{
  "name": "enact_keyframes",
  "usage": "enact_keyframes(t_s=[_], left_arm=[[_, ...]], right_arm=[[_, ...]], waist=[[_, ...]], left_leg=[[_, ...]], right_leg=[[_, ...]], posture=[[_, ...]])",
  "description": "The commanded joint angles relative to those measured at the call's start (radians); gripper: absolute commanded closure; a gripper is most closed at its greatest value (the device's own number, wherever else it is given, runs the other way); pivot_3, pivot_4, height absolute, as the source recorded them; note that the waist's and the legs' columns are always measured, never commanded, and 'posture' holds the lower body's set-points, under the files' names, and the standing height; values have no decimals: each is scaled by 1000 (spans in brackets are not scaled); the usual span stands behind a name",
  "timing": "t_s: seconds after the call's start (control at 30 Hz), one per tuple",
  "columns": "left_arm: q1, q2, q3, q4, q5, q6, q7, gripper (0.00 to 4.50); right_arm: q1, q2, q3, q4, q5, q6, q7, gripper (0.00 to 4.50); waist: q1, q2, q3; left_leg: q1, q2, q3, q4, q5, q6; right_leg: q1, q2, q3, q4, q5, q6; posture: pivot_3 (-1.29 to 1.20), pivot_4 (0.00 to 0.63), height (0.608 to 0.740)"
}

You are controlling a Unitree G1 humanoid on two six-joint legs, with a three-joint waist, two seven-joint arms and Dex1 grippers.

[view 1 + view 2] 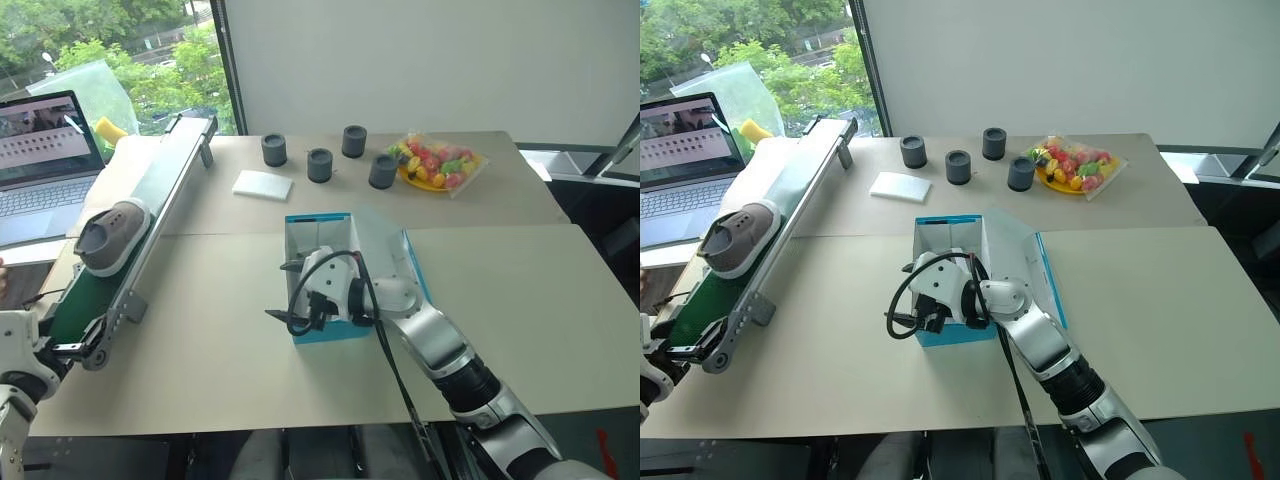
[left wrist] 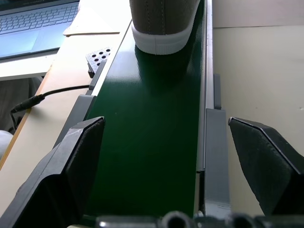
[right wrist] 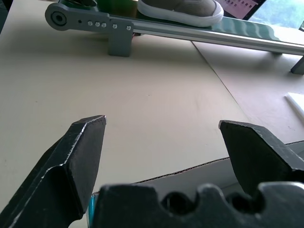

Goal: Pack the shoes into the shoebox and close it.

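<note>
Table (image 1: 520, 300) — both grippers agape, empty.

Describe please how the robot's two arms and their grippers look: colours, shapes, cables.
The right arm has silver-grey segments with a black band, a white wrist housing and a looping black cable. The right gripper and left gripper each have two black, wedge-shaped fingers with angular tips. The left arm shows white shells.

Right arm (image 1: 440, 345) of silver-grey segments and black joints, a looped black cable (image 1: 300, 290) at its white wrist; both claws carry angular black fingers (image 3: 80, 156).
</note>
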Motion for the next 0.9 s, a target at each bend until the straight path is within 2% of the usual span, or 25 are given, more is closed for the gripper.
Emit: enact_keyframes(t_s=[0.03,0.43,0.63,0.7,0.73,0.77,0.83,0.9], left_arm=[[-9,32,27,36,2,-34,-16,24],[-83,50,-23,220,33,-101,-42,24],[-96,34,-51,218,24,-118,-62,24],[-98,32,-47,188,12,-105,-55,546],[-102,32,-46,173,6,-96,-49,645],[-104,32,-47,158,4,-89,-42,1095],[-107,32,-50,142,6,-87,-31,1579],[-121,20,-50,98,13,-82,13,1579]], right_arm=[[-5,9,-23,-30,3,-6,-12,0],[10,3,-34,-63,5,23,-38,0],[9,1,-41,-75,10,38,-46,0],[3,4,-48,-75,16,46,-49,0],[-1,6,-51,-73,18,48,-50,0],[-3,7,-53,-71,19,50,-50,0],[-6,8,-55,-69,18,50,-49,0],[-9,9,-58,-63,17,48,-48,0]], waist=[[0,0,0],[1,0,0],[3,0,0],[6,0,0],[8,0,0],[10,0,0],[13,0,0],[14,0,0]], left_leg=[[0,0,0,0,0,0],[0,0,0,0,0,0],[1,0,0,0,0,0],[1,0,0,0,0,0],[1,0,0,0,0,0],[1,0,-1,0,0,0],[1,0,-1,0,0,0],[1,0,-1,0,0,0]], right_leg=[[0,0,0,0,0,0],[0,0,0,0,0,0],[0,0,0,1,0,0],[0,-1,0,1,0,0],[0,-1,0,1,0,0],[0,-1,0,1,0,0],[0,-1,0,1,0,0],[0,-1,0,1,0,0]], posture=[[0,150,740],[0,150,740],[0,150,740],[0,150,740],[0,150,740],[0,150,740],[0,150,740],[0,150,740]])
